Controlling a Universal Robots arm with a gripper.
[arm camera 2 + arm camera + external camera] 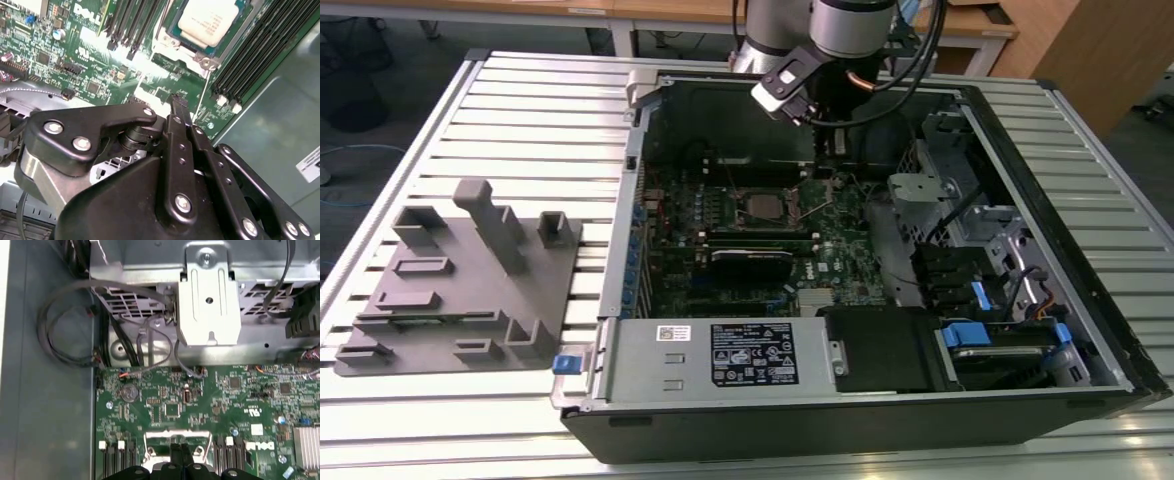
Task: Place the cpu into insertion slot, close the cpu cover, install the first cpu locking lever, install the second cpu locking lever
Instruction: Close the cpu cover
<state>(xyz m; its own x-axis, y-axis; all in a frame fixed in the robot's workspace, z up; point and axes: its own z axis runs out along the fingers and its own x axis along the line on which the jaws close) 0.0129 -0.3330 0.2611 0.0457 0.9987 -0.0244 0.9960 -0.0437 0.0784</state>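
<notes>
The gripper (826, 160), jaws together on nothing, hangs over the green board; the cpu (758, 207) lies nearer, toward the exterior view's left.

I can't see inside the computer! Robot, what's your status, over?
Gripper shut, low over the motherboard, beside the socket. Cpu seated, cpu cover still open. Nothing blocking.
</notes>
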